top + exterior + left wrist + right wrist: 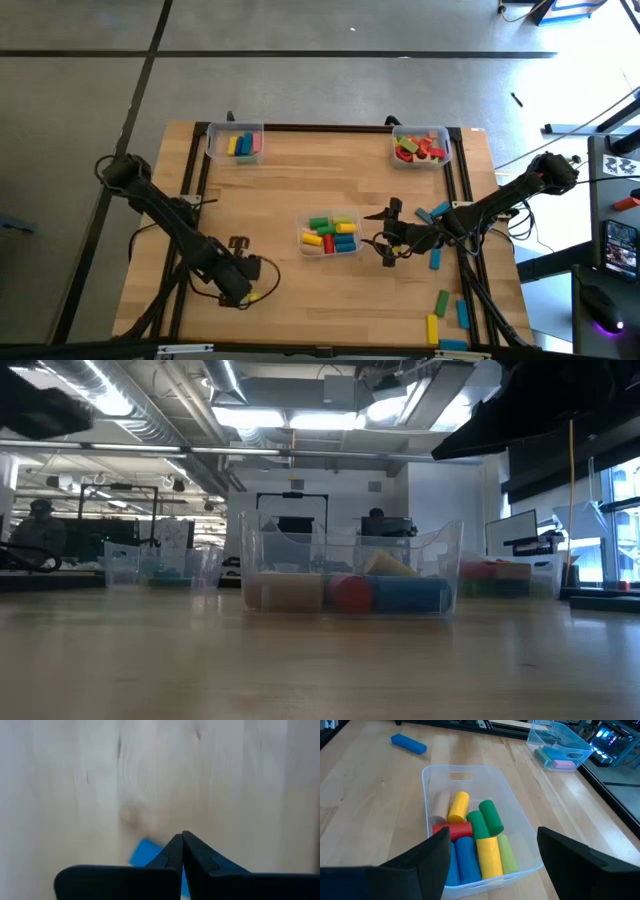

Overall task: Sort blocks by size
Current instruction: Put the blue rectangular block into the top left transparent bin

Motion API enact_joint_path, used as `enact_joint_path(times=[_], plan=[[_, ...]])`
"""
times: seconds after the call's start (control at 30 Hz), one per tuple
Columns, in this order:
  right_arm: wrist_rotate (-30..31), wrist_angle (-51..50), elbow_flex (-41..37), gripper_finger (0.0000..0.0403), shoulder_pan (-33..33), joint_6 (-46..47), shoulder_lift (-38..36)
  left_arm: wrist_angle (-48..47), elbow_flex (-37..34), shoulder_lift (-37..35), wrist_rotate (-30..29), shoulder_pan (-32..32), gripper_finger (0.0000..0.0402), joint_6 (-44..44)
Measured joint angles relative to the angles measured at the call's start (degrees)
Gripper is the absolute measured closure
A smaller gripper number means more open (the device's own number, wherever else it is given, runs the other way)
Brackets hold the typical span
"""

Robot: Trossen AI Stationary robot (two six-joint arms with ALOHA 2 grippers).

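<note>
From above, the butcher-block table (300,200) shows pale wood grain inside a dark metal frame. The left gripper (243,285) sits low over the near-left boards, a yellow speck at its tip. The right gripper (388,243) hangs just right of the centre bin (329,234), a clear plastic tub packed with short round stubs in green, yellow, red and blue. Two more clear tubs stand at the far edge: the far-left bin (235,142) with yellow, blue and pink pieces, and the far-right bin (421,146) with mostly red and orange ones. Loose blocks (441,300), flat blue, yellow and green bars, lie scattered behind and beside the right arm toward the near-right corner.

At table height, the centre bin's glossy walls show tan, red, yellow and blue pieces inside; only the right gripper's fingertips are in sight.

In the left wrist view, the matte black fingers (172,852) meet at a point, tips pressed together, with a bright blue block (145,852) lying on smooth pale wood just beyond and beside them; whether they pinch anything cannot be told.

In the right wrist view, the jaws stand wide apart, empty, and the centre bin lies directly ahead between them, its cylinders laid side by side. A blue bar (408,743) rests on bare wood well beyond.
</note>
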Motion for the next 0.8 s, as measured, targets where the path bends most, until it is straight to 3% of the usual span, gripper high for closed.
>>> enact_joint_path(times=[0.1, 0.23, 0.43, 0.6, 0.8], plan=[[-0.08, -0.04, 0.00, 0.0118, -0.01, 0.01, 0.00, -0.22, 0.08, -0.22, 0.13, -0.41, 0.0395, -15.62], [-0.17, -0.09, 0.00, 0.0118, 0.00, 1.26, 0.00, -1.95, -0.76, -0.22, 0.17, -0.32, 0.0366, -28.35], [-0.18, -0.22, 0.00, 0.0118, -0.01, 1.63, 0.00, -1.84, -2.77, -0.22, 0.17, -0.41, 0.0272, -38.36], [-0.17, -0.22, 0.00, 0.0118, -0.02, 1.59, 0.00, -1.70, -5.34, -0.24, 0.26, -0.41, 0.0194, -40.98], [-0.17, -0.22, 0.00, 0.0118, 0.00, 1.57, 0.00, 1.32, -8.59, -0.26, 4.81, -0.41, 0.0154, -44.20]])
